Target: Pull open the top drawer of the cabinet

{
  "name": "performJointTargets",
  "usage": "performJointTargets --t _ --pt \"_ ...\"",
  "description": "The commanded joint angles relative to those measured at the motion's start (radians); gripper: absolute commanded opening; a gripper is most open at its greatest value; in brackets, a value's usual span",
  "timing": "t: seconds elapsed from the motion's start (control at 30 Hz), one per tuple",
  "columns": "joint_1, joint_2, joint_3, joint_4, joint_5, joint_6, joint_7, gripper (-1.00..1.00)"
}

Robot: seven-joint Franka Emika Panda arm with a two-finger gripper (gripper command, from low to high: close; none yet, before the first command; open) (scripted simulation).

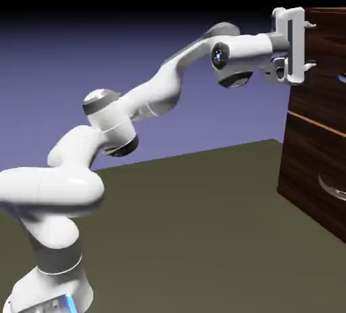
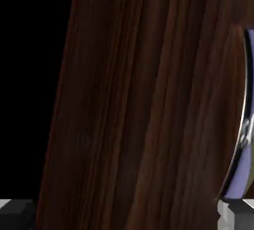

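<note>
Exterior view, arm: you see the white arm (image 1: pixel 135 109) rise from the lower left and reach right, its hand level and pointed at the cabinet (image 1: pixel 317 136)
Exterior view, fingers: your gripper (image 1: pixel 310 46) stands with its two fingers spread wide, one above the other; the tips sit at the cabinet's front near its top left edge; nothing is held between them
Exterior view, top drawer: the top drawer (image 1: pixel 328 41) is the uppermost dark wood front, at the view's upper right; it lies flush with the fronts below; whether the tips touch it you cannot tell
Exterior view, lower drawer: a curved silver handle (image 1: pixel 331 188) shows on the lower front
Exterior view, worktop: the olive worktop (image 1: pixel 189 224) carries the cabinet at its right
Hand view, wood: dark grained wood fills most of the frame, black at the left
Hand view, handle: a thin curved silver bar (image 2: pixel 244 124) runs down the right edge
Hand view, fingers: grey tips sit far apart at the bottom corners
</note>
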Motion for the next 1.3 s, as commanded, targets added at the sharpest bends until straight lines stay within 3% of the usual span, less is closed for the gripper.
performJointTargets --t 0.0,0.1,0.37,0.4,1.27 --pt "-0.035 -0.016 0.019 0.018 0.044 -0.011 0.009 0.0" --pt "-0.083 -0.038 0.045 0.043 0.103 -0.026 0.02 0.0" --pt "-0.235 -0.017 0.051 0.309 0.096 0.086 0.072 0.0" --pt "-0.235 -0.017 0.051 0.309 0.096 0.086 0.072 -1.0" --pt "0.295 -0.098 -0.021 -0.596 0.039 -0.287 -0.063 -1.0"
